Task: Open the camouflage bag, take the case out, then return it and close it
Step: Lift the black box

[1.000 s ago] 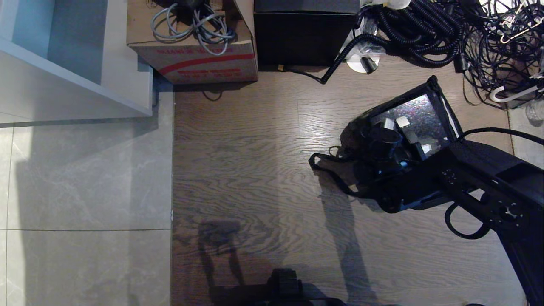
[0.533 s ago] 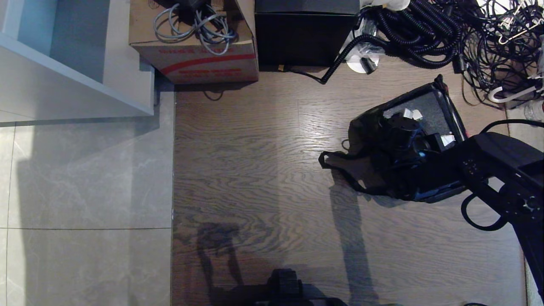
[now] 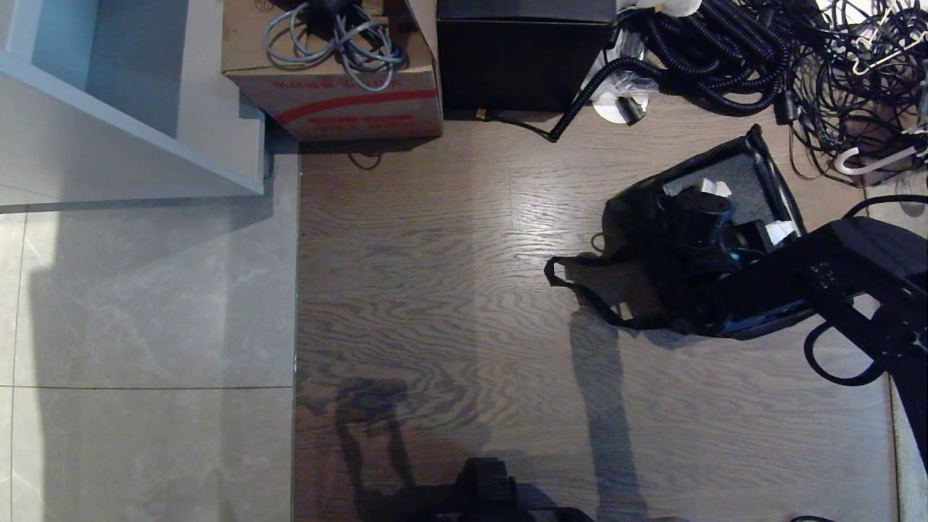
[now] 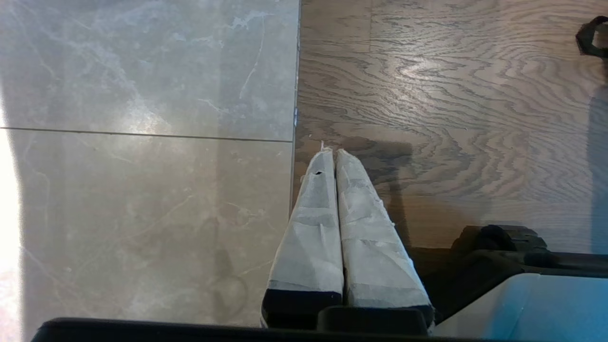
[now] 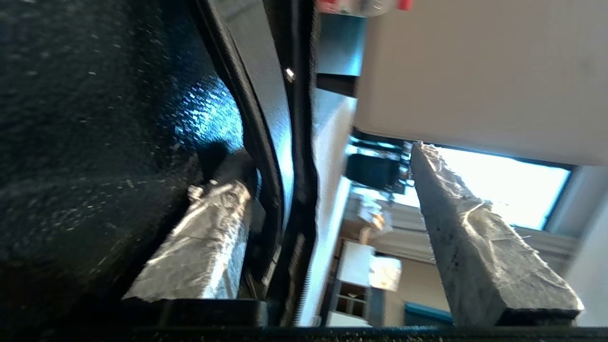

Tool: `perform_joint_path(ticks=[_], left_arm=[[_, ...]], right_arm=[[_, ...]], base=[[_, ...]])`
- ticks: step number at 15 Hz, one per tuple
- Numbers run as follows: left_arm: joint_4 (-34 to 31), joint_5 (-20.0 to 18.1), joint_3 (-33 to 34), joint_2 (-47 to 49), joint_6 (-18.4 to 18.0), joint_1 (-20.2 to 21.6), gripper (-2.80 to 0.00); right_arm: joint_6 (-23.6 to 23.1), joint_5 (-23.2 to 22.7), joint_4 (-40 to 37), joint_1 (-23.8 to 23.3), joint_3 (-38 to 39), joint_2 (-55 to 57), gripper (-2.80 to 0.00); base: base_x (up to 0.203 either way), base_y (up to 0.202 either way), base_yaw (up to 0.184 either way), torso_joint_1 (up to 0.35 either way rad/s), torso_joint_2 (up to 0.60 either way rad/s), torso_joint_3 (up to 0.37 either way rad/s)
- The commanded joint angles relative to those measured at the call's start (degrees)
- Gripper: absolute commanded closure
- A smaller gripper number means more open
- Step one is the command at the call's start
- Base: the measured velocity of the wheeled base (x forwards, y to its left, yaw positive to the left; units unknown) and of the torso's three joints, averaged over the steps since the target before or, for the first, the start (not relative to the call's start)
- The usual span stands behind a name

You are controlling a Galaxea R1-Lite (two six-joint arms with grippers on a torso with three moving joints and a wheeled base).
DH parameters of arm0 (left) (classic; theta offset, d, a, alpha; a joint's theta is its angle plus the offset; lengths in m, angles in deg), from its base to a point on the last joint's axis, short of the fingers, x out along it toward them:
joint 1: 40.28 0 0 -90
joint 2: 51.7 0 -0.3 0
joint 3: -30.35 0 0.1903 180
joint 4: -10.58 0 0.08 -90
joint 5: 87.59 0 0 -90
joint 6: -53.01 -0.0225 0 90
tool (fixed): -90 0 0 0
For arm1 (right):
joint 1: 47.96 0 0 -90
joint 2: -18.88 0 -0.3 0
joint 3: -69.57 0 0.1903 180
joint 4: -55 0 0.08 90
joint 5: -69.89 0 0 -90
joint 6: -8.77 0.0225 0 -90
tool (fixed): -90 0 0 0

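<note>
Head view: right gripper (image 3: pixel 743 210) over case (image 3: pixel 750 181) inside camouflage bag (image 3: pixel 645 246), fingers spread, gripping nothing; left gripper (image 4: pixel 332 156) closed.

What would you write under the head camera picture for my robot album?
Right pincer open over the case in the camouflage bag on the wooden floor.

Black right arm (image 3: pixel 834 283), looped black cable (image 3: pixel 834 362); white-taped fingers (image 4: pixel 313 228) on left pincer (image 4: pixel 335 154).

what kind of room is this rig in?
Probably a lab or storage corner, not a home: tangled cables heaped on the wood floor, a cardboard box of more wires, a black cube box.
</note>
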Motion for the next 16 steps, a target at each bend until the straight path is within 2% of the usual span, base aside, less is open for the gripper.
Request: perform_joint_path(ticks=[1, 3, 13, 16], left_arm=[[0.0, 0.0, 0.0, 0.0, 0.0, 0.0, 0.0], [0.0, 0.0, 0.0, 0.0, 0.0, 0.0, 0.0], [0.0, 0.0, 0.0, 0.0, 0.0, 0.0, 0.0], [0.0, 0.0, 0.0, 0.0, 0.0, 0.0, 0.0]], right_arm=[[-0.2, 0.9, -3.0, -2.7, -1.5, -1.2, -2.8], [-0.1, -0.3, -4.7, -4.9, -3.5, -1.4, -2.8], [4.9, -3.9, -7.5, -4.5, 0.1, -2.1, -2.8], [9.0, -4.0, -9.3, -4.5, 0.9, -1.5, -2.8]], base=[[0.0, 0.0, 0.0, 0.0, 0.0, 0.0], [0.0, 0.0, 0.0, 0.0, 0.0, 0.0], [0.0, 0.0, 0.0, 0.0, 0.0, 0.0], [0.0, 0.0, 0.0, 0.0, 0.0, 0.0]])
